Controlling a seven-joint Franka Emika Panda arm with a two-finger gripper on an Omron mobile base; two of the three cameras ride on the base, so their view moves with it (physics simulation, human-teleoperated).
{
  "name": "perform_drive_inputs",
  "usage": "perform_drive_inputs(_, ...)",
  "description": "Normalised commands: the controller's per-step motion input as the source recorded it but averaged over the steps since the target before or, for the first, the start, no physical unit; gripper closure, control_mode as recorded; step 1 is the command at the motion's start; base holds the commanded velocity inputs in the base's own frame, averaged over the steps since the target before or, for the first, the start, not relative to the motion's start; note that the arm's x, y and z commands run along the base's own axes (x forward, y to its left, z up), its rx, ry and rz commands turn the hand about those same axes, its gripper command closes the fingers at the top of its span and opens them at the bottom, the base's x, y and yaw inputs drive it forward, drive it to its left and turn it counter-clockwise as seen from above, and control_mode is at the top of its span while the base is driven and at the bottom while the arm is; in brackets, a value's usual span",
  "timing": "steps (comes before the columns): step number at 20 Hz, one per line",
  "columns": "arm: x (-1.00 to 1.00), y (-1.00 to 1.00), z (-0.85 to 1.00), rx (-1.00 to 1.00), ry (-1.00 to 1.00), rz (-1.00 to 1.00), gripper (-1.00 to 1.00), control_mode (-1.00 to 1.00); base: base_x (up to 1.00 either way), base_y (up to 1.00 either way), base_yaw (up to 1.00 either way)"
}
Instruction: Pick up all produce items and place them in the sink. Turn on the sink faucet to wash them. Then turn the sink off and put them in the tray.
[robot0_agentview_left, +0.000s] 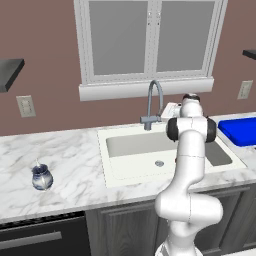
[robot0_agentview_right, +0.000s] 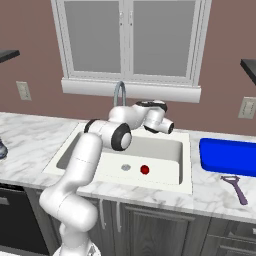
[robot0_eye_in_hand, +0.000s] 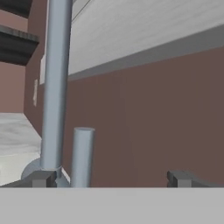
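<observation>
The small red fruit (robot0_agentview_right: 145, 170) lies on the floor of the white sink (robot0_agentview_right: 165, 150), just right of the round drain (robot0_agentview_right: 126, 167). The grey gooseneck faucet (robot0_agentview_left: 155, 102) rises behind the basin. In the hand view its upright pipe (robot0_eye_in_hand: 54, 87) fills the left, and the short side lever (robot0_eye_in_hand: 82, 155) stands beside it. My gripper (robot0_eye_in_hand: 111, 179) is open and close to the faucet's base. The lever sits between the fingertips (robot0_eye_in_hand: 41, 178), near the left one, and I cannot tell if it touches. The blue tray (robot0_agentview_right: 227, 156) lies on the counter right of the sink.
A blue-and-white jar (robot0_agentview_left: 42, 177) stands on the marble counter far left of the sink. A purple peeler (robot0_agentview_right: 235, 187) lies in front of the tray. The brown wall and window sill (robot0_agentview_left: 145, 90) are right behind the faucet.
</observation>
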Motion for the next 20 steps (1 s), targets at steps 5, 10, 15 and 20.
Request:
perform_drive_inputs(5,0.00,0.11,0.01,-0.01,0.00,0.00,-1.00,-1.00,0.00,0.00,0.00)
perform_drive_inputs(10,-0.01,0.00,0.06,0.00,0.00,0.00,-1.00,-1.00,0.00,0.00,0.00)
perform_drive_inputs(15,0.15,0.00,0.00,-0.01,0.00,0.00,-1.00,-1.00,0.00,0.00,0.00)
perform_drive_inputs(20,0.17,0.07,0.00,-0.01,0.00,0.00,-1.00,-1.00,0.00,0.00,0.00)
